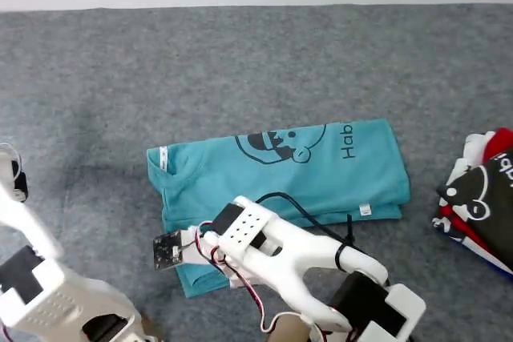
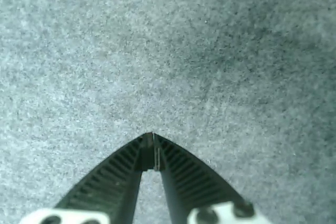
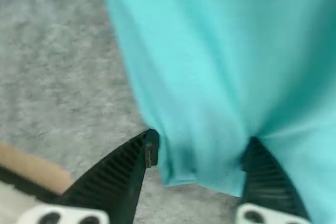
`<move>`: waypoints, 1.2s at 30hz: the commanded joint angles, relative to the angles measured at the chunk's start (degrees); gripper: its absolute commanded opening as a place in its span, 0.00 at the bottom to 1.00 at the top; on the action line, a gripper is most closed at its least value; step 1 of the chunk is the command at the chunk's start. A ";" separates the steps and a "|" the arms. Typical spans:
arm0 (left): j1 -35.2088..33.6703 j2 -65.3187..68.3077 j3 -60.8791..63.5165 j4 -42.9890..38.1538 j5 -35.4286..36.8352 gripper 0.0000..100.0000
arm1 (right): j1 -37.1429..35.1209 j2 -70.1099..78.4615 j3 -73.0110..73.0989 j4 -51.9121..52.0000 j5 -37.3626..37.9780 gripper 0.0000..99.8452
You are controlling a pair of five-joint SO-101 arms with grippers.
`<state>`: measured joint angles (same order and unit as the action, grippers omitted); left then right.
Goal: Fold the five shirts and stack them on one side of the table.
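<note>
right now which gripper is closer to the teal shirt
Right. The right gripper sits at the teal shirt's edge, open with cloth between its fingers. The left gripper is shut over bare grey carpet, away from the shirt.

I see the end effector (image 3: 202,150) with its two dark ribbed fingers (image 3: 126,177) spread wide, one on each side of a part of the teal shirt (image 3: 220,66) lying on the desk. That part's lower edge sits in the gap between them, and the fabric touches the inner face of each finger. Beside the shirt I see the grey felt desk (image 3: 58,66). A tan strip (image 3: 26,163) lies by the left finger, well away from the shirt.
</note>
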<state>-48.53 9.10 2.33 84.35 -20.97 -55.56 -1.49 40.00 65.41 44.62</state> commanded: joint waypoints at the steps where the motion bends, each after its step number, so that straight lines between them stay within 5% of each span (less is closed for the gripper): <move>1: -0.35 -0.18 -1.19 -0.62 -0.53 0.01 | -0.57 1.80 -0.26 -2.42 -0.35 0.10; 14: -0.09 -0.18 -1.19 -0.62 -0.53 0.01 | 0.22 -4.44 -0.26 -1.80 -0.35 0.01; 24: -0.09 -0.18 -1.19 -0.44 -0.62 0.01 | 9.98 -6.29 -8.18 -2.42 -0.26 0.01; 36: -0.26 -0.18 -1.10 -0.18 -0.62 0.01 | 16.13 7.69 -26.37 -2.95 -3.69 0.01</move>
<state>-48.53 9.10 2.33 84.35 -21.14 -41.32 4.84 20.04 62.51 42.68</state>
